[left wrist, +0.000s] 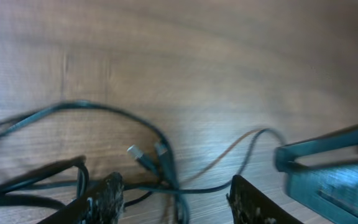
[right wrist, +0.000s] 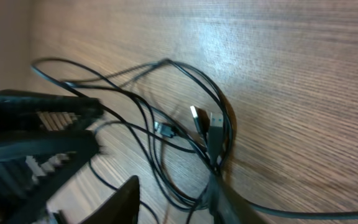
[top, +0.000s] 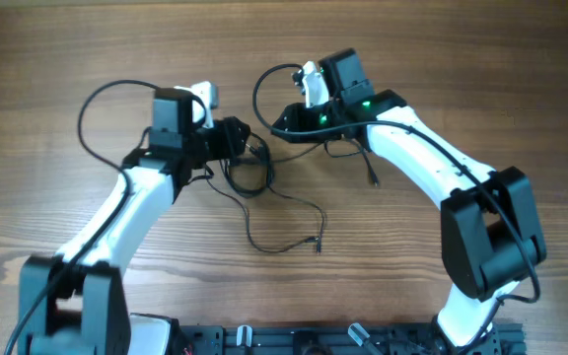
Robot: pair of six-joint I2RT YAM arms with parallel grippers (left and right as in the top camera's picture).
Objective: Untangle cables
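Note:
Thin black cables (top: 260, 168) lie tangled on the wooden table between the two arms, with one strand trailing to a plug end (top: 319, 244). My left gripper (top: 243, 138) is open right above the knot. In its wrist view (left wrist: 176, 200) strands cross loosely between the fingers (left wrist: 107, 198), and two silver plug ends (left wrist: 143, 155) lie just beyond. My right gripper (top: 280, 126) faces it from the right. It too is open (right wrist: 176, 202), with looped cables (right wrist: 166, 149) passing between its jaws and two plugs (right wrist: 205, 121) resting on the wood.
Thicker black arm wiring (top: 260, 84) arcs over the table at the left (top: 92, 99) and near the right wrist. The two grippers are close together; each appears in the other's wrist view (left wrist: 328, 168) (right wrist: 36, 134). Bare wooden table (top: 481, 79) lies around them.

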